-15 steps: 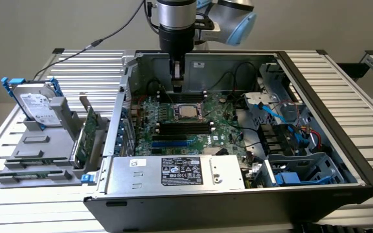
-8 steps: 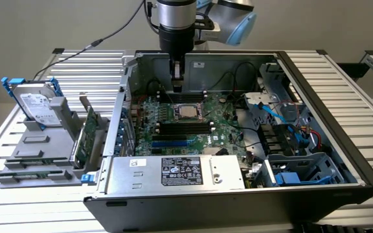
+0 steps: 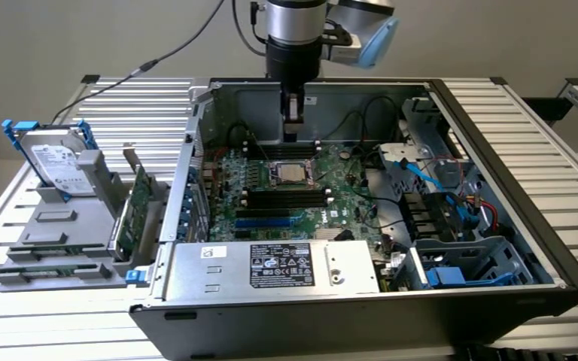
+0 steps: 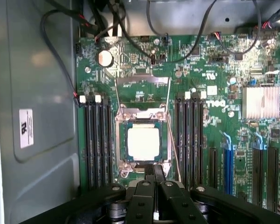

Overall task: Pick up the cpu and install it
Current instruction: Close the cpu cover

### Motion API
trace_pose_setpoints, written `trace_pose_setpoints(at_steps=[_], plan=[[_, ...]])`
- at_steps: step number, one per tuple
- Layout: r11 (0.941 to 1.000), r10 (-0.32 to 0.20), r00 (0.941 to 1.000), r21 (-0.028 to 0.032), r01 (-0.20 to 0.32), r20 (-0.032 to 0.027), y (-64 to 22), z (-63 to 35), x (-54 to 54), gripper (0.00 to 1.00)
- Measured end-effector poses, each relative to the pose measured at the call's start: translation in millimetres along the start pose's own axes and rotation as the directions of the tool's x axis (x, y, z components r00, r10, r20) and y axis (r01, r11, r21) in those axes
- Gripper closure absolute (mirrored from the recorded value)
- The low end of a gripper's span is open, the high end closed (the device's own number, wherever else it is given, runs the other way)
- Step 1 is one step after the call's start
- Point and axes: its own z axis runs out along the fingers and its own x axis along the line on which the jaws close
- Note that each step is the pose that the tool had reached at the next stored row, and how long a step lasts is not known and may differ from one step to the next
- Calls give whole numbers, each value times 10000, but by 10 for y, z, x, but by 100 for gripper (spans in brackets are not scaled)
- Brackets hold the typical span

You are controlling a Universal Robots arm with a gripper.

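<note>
Open tower case (image 3: 515, 162) on slatted worktop (image 3: 129, 105). Motherboard (image 4: 144, 56) lies flat on the case floor. Hand (image 4: 155, 171) hangs above the socket (image 4: 121, 140), fingers pressed together, holding nothing. Retention frame (image 4: 142, 80) is swung open off the socket. Cpu (image 4: 143, 143) lies flat inside the socket. Square chip, no long axis. It sits below and just ahead of the fingertips, apart from them.
</note>
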Motion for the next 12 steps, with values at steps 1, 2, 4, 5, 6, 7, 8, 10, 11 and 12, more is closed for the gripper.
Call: trace_pose_setpoints(at_steps=[1, 2, 4, 5, 6, 7, 8, 10, 11, 12], plan=[[10000, 0, 10000, 5, 0, -6, 45, -1, 1, 89], [10000, 0, 10000, 9, 0, -10, 90, -2, 3, 89], [10000, 0, 10000, 20, 0, -17, 181, -2, 5, 89], [10000, 1, 10000, 24, -1, -21, 226, -2, 7, 89], [10000, 1, 10000, 30, -1, -22, 275, -2, 8, 89], [10000, 1, 10000, 34, -1, -25, 320, -1, 10, 89], [10000, 1, 10000, 39, -1, -26, 365, 0, 11, 89], [10000, 1, 10000, 47, -1, -29, 454, 2, 14, 89], [10000, 1, 10000, 52, -1, -29, 500, 2, 16, 89], [10000, 1, 10000, 56, -1, -27, 545, 3, 18, 89]])
